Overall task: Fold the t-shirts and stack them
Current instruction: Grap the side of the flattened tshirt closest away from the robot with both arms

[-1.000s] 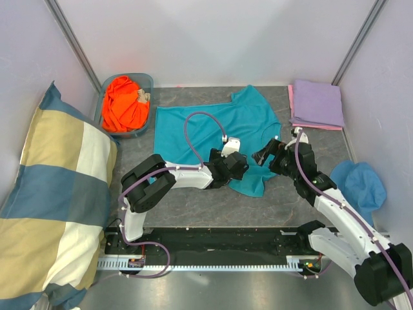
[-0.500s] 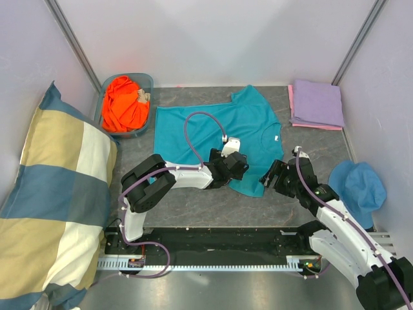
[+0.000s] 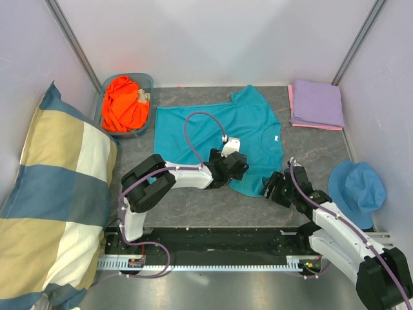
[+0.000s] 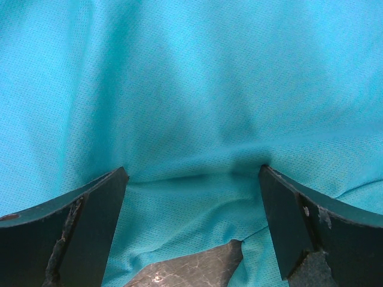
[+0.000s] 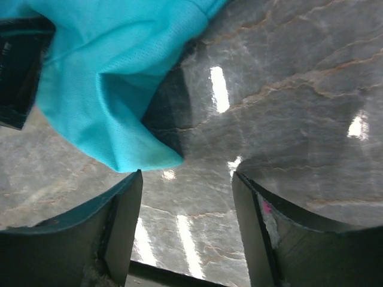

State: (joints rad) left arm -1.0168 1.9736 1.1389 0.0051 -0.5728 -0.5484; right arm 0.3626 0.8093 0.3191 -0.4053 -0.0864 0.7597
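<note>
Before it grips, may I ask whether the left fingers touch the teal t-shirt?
Touching: the left wrist view shows both fingers pressing into the teal t-shirt.

Top view high above and behind, looking down over the whole counter (image 3: 213, 200), left wrist view right up close on the teal shirt (image 4: 191, 89) between its fingers (image 4: 90, 227), right wrist view low, facing counter and shirt hem, both patches in the top view too

The teal t-shirt (image 4: 191, 78) is seen as matt, finely meshed knit cloth. The table (image 5: 299, 78) is shown glossy, grey-veined like polished stone. The left gripper (image 4: 191, 233) is fitted with dark, edge-chipped fingers (image 4: 90, 221).
</note>
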